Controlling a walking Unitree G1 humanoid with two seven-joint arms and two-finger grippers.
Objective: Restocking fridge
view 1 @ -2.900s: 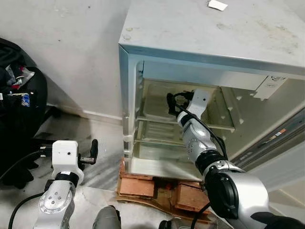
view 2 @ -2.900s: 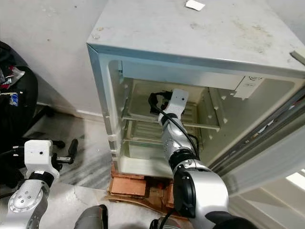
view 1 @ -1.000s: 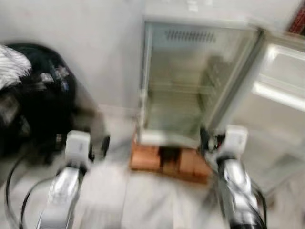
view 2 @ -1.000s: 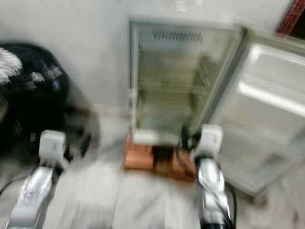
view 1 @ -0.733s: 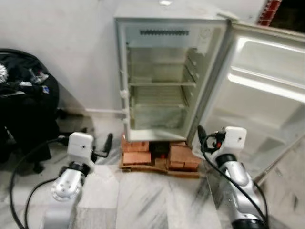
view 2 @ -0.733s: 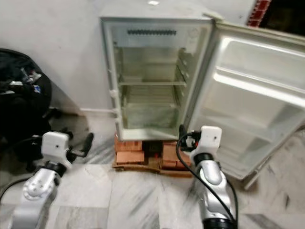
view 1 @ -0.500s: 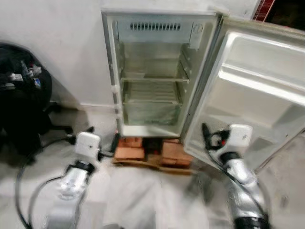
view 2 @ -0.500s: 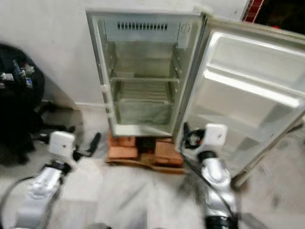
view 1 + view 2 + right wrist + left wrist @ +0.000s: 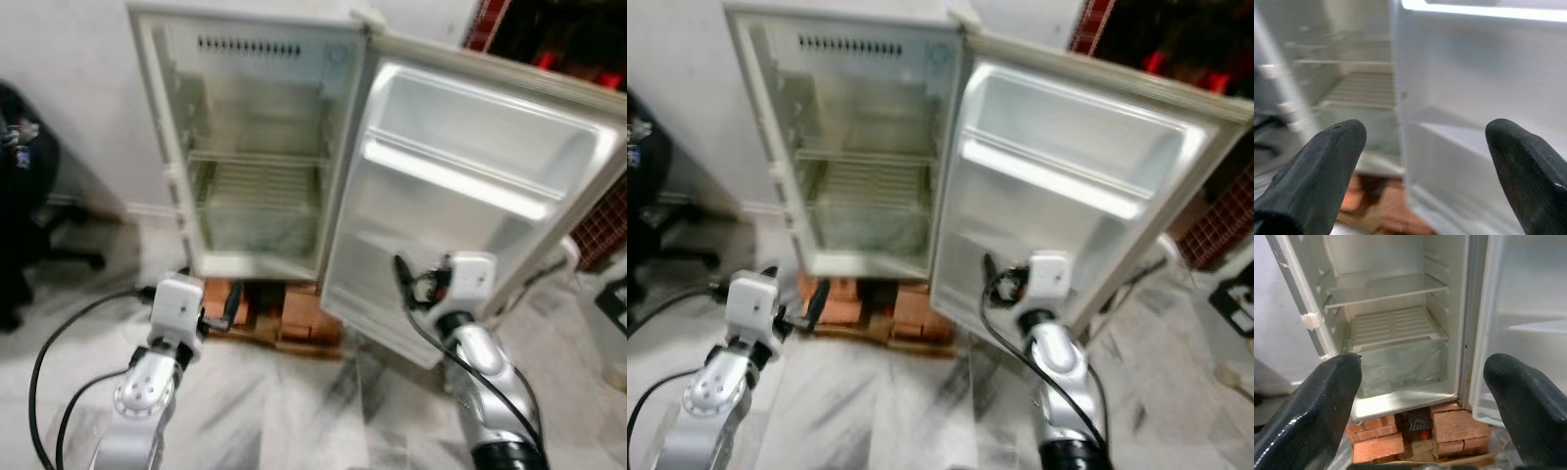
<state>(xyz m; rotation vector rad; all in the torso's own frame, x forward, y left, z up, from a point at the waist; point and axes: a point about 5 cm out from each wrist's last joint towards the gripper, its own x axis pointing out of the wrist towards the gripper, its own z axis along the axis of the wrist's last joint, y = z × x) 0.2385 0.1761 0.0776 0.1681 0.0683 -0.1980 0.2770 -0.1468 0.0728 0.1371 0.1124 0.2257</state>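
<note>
One fridge [image 9: 255,157] stands before us with its one door [image 9: 470,186] swung wide to the right, raised off the marble floor [image 9: 323,411] on a low stack of red bricks [image 9: 1415,433]. Two shelves can be counted inside it: a glass shelf [image 9: 1383,288] above and a white slatted shelf [image 9: 1393,325] beneath, with one clear crisper drawer [image 9: 1400,369] under those. We can read no brand, label or writing on the fridge; a row of vent slots [image 9: 247,46] runs along the top of its back wall. Two grippers are raised in front of the fridge. Our left gripper [image 9: 1420,382] hangs low before the brick base, its two black fingers [image 9: 1308,406] set wide apart and holding nothing. Our right gripper [image 9: 1425,147] hangs just in front of the door's lower edge, its fingers [image 9: 1312,166] likewise spread and holding nothing. One dark chair [image 9: 29,196] sits well to the left of the fridge.
</note>
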